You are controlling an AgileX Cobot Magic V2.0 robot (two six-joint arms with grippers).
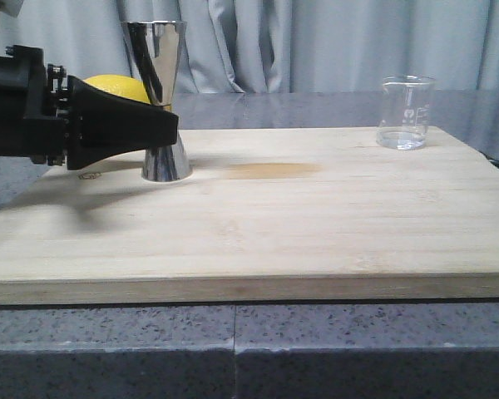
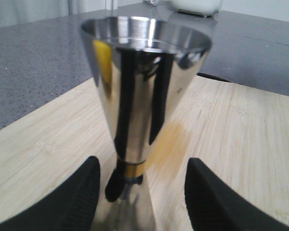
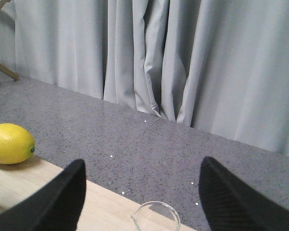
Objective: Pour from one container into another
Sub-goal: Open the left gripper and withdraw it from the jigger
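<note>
Pour not begun: beaker point(image 1: 406, 112) far right on board point(image 1: 258, 241), untouched; L hand point(image 2: 140, 192) wide around jigger point(image 1: 160, 100) waist, no grip; R hand point(image 3: 142, 192) wide over beaker

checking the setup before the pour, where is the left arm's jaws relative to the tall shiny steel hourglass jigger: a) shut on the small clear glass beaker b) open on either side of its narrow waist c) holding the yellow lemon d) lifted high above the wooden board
b: in the left wrist view the tall shiny steel hourglass jigger stands between the spread fingers of the left gripper, gaps showing both sides.
</note>
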